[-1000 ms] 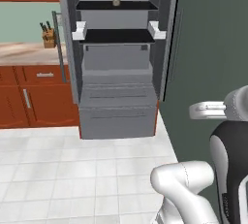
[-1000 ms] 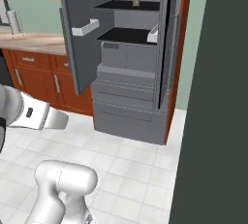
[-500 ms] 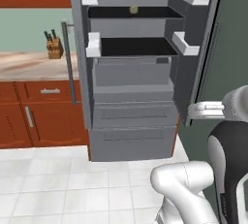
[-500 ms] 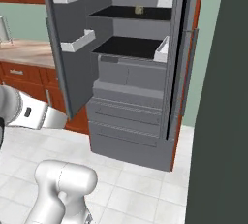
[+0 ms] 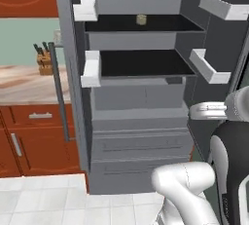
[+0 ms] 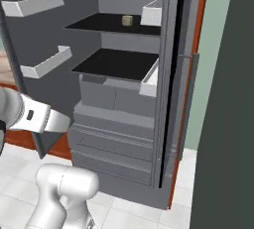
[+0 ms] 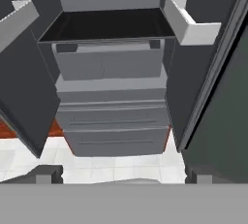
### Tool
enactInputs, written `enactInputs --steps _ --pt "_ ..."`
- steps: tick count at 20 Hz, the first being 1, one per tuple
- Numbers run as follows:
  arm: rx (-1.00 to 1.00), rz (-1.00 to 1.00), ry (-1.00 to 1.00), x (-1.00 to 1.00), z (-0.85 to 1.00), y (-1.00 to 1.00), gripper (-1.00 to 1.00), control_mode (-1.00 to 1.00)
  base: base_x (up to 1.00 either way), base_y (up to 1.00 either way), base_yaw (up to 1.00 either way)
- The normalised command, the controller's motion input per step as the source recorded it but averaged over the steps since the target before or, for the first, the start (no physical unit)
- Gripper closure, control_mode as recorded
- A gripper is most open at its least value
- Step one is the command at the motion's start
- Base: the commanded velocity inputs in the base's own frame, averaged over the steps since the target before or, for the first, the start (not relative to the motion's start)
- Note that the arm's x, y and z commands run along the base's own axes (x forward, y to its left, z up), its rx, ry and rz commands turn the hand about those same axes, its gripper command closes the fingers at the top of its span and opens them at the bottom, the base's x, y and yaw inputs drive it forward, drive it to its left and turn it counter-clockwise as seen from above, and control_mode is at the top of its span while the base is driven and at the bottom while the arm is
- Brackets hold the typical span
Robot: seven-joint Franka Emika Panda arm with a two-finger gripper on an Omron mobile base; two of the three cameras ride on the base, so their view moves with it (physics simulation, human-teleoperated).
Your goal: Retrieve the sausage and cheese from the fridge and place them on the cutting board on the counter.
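Fingers: two small dark tips (image 7: 47, 173) stood wide apart, released, at the frame's bottom corners.
Cheese: small pale yellow-tan chunk (image 5: 141, 19) sat upper centre (top dark shelf).
Fridge: tall grey double-door unit (image 5: 138, 121), doors open.

The cheese (image 5: 141, 19) sits on the fridge's (image 5: 141, 102) upper shelf, counter (image 5: 24, 85) to its left.

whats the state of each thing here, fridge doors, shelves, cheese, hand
fridge: both doors swung open
cheese: sitting on the upper shelf, untouched
lower shelf: bare as far as it shows
door bins: nothing seen in them
fridge drawers: closed
hand: open, holding nothing, short of the fridge
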Motion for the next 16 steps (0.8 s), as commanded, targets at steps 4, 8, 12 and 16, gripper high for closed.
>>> enactInputs --steps 4,8,12,16 --pt "0.0 0.0 0.0 0.0 0.0 0.0 -1.0 1.0 1.0 0.0 -0.01" --pt "0.0 0.0 0.0 0.0 0.0 0.0 -1.0 1.0 1.0 0.01 0.0" --pt "0.0 0.0 0.0 0.0 0.0 0.0 -1.0 1.0 1.0 0.06 0.0" --pt "0.0 0.0 0.0 0.0 0.0 0.0 -1.0 1.0 0.73 0.02 0.0"
